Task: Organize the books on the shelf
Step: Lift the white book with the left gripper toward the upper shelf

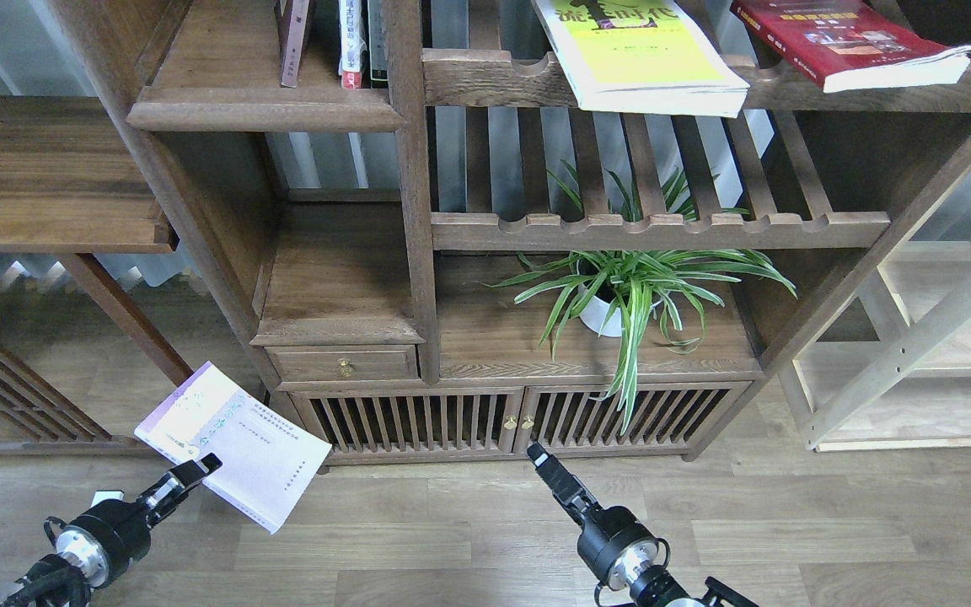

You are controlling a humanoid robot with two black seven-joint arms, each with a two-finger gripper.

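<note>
The top edge cuts off the yellow-green book (633, 51) and dark red book (848, 38); the right claw's (543, 462) fingers are too dark to separate.

Pale lavender book (237, 443), yellow-green book (637, 51), dark red book (848, 38), green-and-white striped plant (629, 287)

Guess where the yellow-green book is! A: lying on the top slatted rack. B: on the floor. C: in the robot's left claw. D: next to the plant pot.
A: the yellow-green book lies flat on the top slatted rack, sticking out over its front rail; the left claw holds the pale book instead.
</note>
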